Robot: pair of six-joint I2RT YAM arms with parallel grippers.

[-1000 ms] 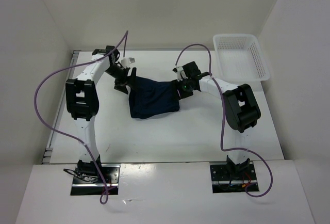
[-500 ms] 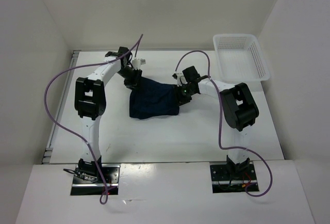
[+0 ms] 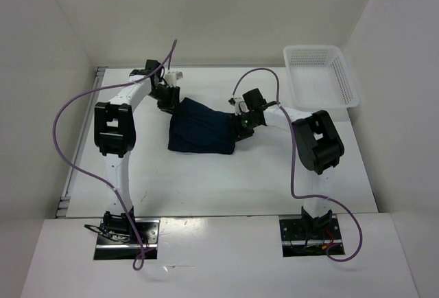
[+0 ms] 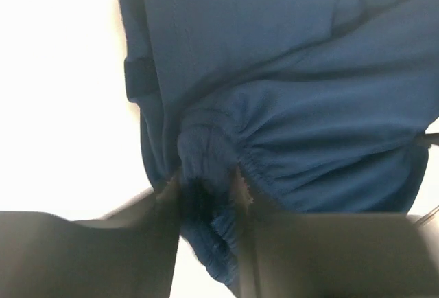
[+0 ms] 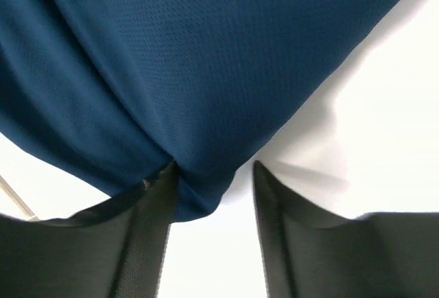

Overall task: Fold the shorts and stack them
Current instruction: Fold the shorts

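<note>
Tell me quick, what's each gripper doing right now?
Left gripper: closed on the shorts, pinching the gathered waistband.
Right gripper: open, a corner of the shorts between its fingers, not pinched.

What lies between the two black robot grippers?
The dark navy-blue fabric shorts stretch from the left gripper to the right gripper, seen in the top view.

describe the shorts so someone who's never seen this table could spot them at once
On the white table, look at the middle, left of the white mesh basket. The shorts are the soft, dark navy heap of cloth, the only blue thing among white and black hardware.
</note>
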